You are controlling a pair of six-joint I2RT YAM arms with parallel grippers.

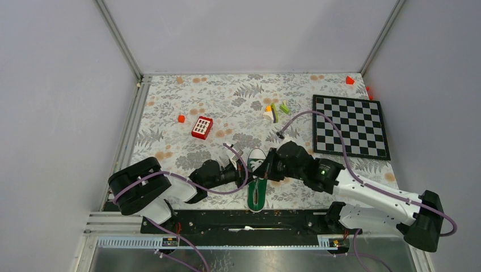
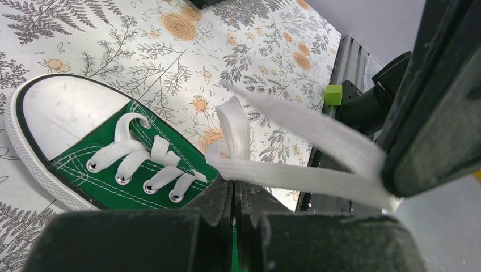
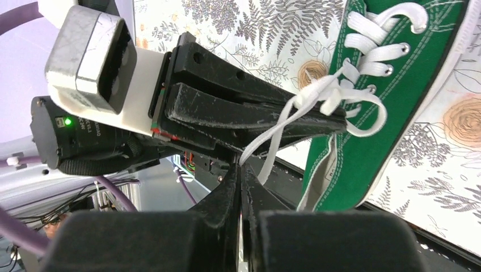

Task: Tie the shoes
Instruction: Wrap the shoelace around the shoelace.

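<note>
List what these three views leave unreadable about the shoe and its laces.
Top external: whether the laces are knotted; too small, and the left gripper and right gripper crowd the shoe.
Left wrist: the shoe's heel, behind that gripper's own fingers.
Right wrist: the toe cap, cut off by the top edge.

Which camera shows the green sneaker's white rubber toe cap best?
The left wrist view: the white rubber toe cap of the green canvas sneaker sits close, large and unblocked. The top external view shows it tiny; the right wrist view cuts it off.
</note>
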